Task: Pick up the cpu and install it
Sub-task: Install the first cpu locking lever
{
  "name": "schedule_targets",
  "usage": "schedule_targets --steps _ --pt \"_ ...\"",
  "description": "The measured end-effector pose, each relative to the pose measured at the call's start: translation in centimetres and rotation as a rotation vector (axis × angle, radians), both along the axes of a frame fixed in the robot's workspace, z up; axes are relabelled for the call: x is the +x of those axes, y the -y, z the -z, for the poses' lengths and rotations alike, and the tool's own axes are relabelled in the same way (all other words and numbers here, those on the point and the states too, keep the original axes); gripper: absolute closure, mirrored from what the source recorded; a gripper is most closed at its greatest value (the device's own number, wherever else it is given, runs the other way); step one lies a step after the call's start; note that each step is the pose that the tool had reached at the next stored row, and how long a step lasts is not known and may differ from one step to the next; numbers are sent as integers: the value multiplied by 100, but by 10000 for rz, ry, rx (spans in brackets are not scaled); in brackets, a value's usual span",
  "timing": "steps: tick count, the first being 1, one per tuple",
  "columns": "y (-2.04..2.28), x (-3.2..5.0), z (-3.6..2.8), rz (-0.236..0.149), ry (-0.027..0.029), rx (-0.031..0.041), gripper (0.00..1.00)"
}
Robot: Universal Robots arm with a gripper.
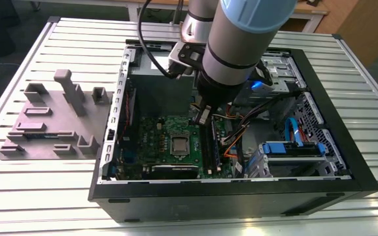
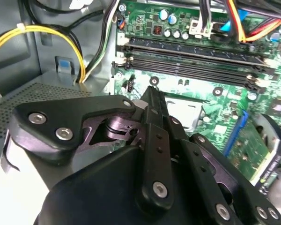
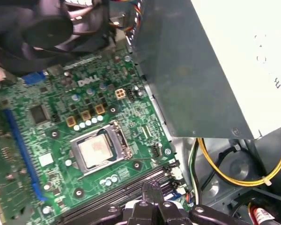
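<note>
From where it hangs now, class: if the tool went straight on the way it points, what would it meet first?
Probably the green motherboard, at the dark memory slots beside the cpu in its socket. The tool points down there; depth is uncertain.

Arm angled steeply downward, wrist low, claw [image 1: 203,119] slim and pointing down
</note>
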State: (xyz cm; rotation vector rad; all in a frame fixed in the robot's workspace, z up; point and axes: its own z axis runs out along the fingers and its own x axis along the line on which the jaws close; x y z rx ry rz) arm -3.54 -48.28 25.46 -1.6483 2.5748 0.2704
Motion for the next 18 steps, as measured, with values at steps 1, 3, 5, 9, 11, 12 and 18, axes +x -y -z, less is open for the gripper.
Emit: schedule_targets --steps 1,3,5,9,11,12,18 --pt "-5 0 14 76 -8 -2 90" --pt "-16 1 40 248 -18 -4 90" --pt "-45 1 59 278 -33 -3 90" --pt "-97 2 89 277 -42 42 90" --pt "-111 2 114 276 -43 69 90" --pt "-118 2 123 277 -45 79 90" --pt "-156 2 180 469 -45 111 90"
